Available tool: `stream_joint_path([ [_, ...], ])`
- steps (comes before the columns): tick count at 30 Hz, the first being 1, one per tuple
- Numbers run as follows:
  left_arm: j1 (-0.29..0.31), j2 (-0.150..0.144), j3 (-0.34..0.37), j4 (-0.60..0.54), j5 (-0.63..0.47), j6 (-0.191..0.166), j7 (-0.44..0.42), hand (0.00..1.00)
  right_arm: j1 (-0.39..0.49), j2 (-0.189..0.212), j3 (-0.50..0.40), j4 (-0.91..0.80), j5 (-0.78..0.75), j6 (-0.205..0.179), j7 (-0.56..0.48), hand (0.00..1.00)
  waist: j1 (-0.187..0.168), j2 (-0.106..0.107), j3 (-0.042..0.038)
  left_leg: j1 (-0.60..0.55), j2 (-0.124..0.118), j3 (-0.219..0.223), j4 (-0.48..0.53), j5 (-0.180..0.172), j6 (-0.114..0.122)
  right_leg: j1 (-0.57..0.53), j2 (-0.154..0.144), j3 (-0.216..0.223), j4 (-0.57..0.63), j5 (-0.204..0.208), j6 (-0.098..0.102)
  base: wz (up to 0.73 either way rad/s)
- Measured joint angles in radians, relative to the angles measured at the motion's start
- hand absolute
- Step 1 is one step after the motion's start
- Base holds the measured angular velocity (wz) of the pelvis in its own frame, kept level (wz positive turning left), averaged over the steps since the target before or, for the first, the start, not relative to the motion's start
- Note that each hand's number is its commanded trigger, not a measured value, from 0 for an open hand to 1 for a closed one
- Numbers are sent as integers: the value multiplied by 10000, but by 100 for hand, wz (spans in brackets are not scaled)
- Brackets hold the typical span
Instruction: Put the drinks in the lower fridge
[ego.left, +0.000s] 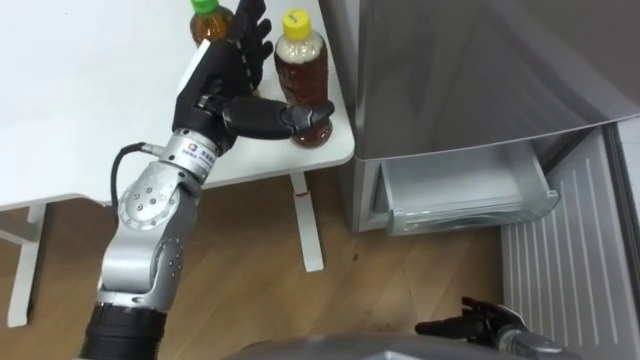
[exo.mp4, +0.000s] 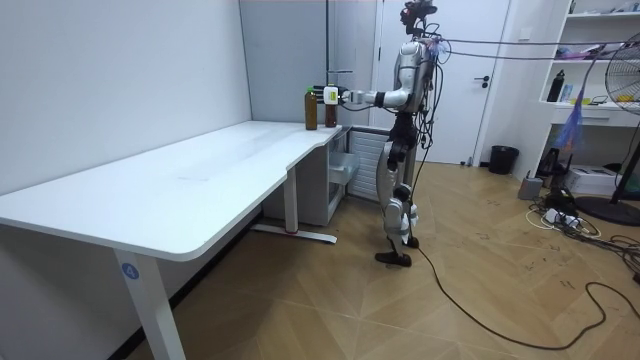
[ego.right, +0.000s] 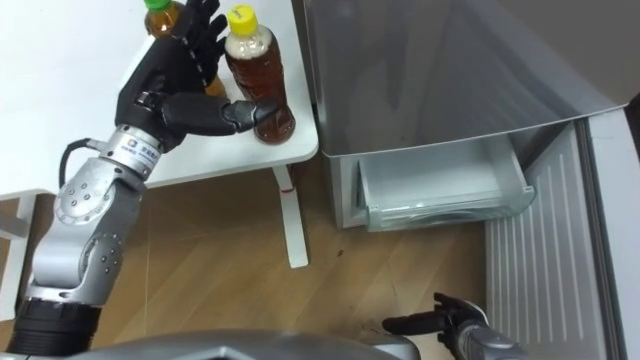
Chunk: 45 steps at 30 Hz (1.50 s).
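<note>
The "4" on the table's blue sticker is legible; the label (ego.left: 200, 157) at the left robot hand's (ego.left: 228, 75) wrist is too small.

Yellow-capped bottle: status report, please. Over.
Left hand open, thumb against yellow-capped bottle, on table corner. Right hand low, open, idle. Fridge drawer open; green-capped bottle behind hand.

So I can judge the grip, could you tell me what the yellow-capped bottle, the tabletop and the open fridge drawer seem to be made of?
Yellow-capped bottle: likely clear plastic, glossy; brown drink shows through.
Tabletop: smooth matte white, probably laminate.
Fridge drawer: seemingly translucent plastic; frosted, see-through walls.
</note>
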Motion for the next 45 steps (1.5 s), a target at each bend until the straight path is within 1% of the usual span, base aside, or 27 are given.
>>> stream_joint_path([
  [1, 0, 0, 1, 27, 1, -3, 7, 0, 28, 1, 1, -2, -2, -53, -1, 0, 10, -41, 26, 46, -2, 12, -6, 1, 0, 23, -1, 19, 1, 0, 0, -3],
  [2, 0, 2, 1, 47, 2, -4, 17, 0, 37, 2, 0, -2, -2, -66, -4, 0, 8, -23, 17, 69, -1, 16, -6, 1, 0, 23, -1, 21, 0, 0, 0, -3],
  [6, 0, 6, 0, 89, 3, -11, 138, 0, 58, 10, 0, 1, -2, -155, -48, 0, -6, -38, 30, 113, 1, 18, -20, 1, 0, 29, -4, 22, 0, 0, 0, 0],
  [8, 0, 7, 1, 91, 9, -13, 204, 0, 62, 13, -1, 1, -2, -157, -78, 0, -7, -40, 31, 114, 3, 26, -20, 1, 0, 30, -4, 23, 1, 0, 0, 0],
  [9, 0, 9, 1, 106, 16, -19, 229, 0, 66, 13, -1, 1, -3, -163, -78, 0, -14, -67, 49, 113, 4, 29, -19, 1, 0, 33, -3, 23, 3, 0, 0, 0],
  [13, -12, 52, 0, 362, -3, -29, 351, 0, 59, 10, 13, 4, -3, -164, -71, 0, -57, -61, 55, 117, 16, 6, -16, 1, 0, 98, 2, 155, 14, 0, 0, 0],
  [20, -19, 61, -6, 584, -3, -28, 494, 0, 42, 13, 17, 1, -3, -160, -70, 0, -105, -71, 62, 104, 8, 25, -16, 0, 1, 51, 2, 254, 21, 0, 0, -1],
  [25, -135, 143, -6, 669, 0, -26, 653, 0, 21, 11, 59, -11, 9, -139, -74, 0, -161, -28, 83, 87, 5, 52, -15, 0, 1, 31, 5, 278, 21, 0, 0, 0],
  [30, -136, 249, -6, 741, 3, -21, 734, 0, 33, 10, 130, -172, 10, -130, -74, 0, -295, 45, 76, 71, 2, 82, -20, 0, 1, 8, 6, 284, 21, 0, 0, 0],
  [36, -152, 253, -8, 810, 24, -21, 870, 0, 30, 10, 193, -201, 8, -129, -77, 0, -298, 67, 65, 85, 5, 137, -23, 0, 1, 8, 1, 296, 15, 0, 0, 0],
  [39, -290, 254, -8, 1142, 41, 0, 894, 0, 27, 10, 191, -203, 8, -128, -79, 0, -311, 77, 67, 72, 4, 141, -16, 0, 1, 11, 2, 294, 16, 0, 0, 0],
  [43, -427, 254, -7, 1164, 37, 43, 897, 0, 26, 1, 190, -223, 8, -94, -83, 0, -304, 103, 69, 69, 17, 159, -33, -1, 2, -1, 3, 293, 16, 0, 0, 0],
  [45, -548, 254, -7, 1385, 37, 44, 901, 0, 10, -6, 187, -223, 8, -10, -100, 0, -291, 140, 49, 112, 64, 210, -98, 0, 2, 7, 5, 298, 18, 0, -1, -7],
])
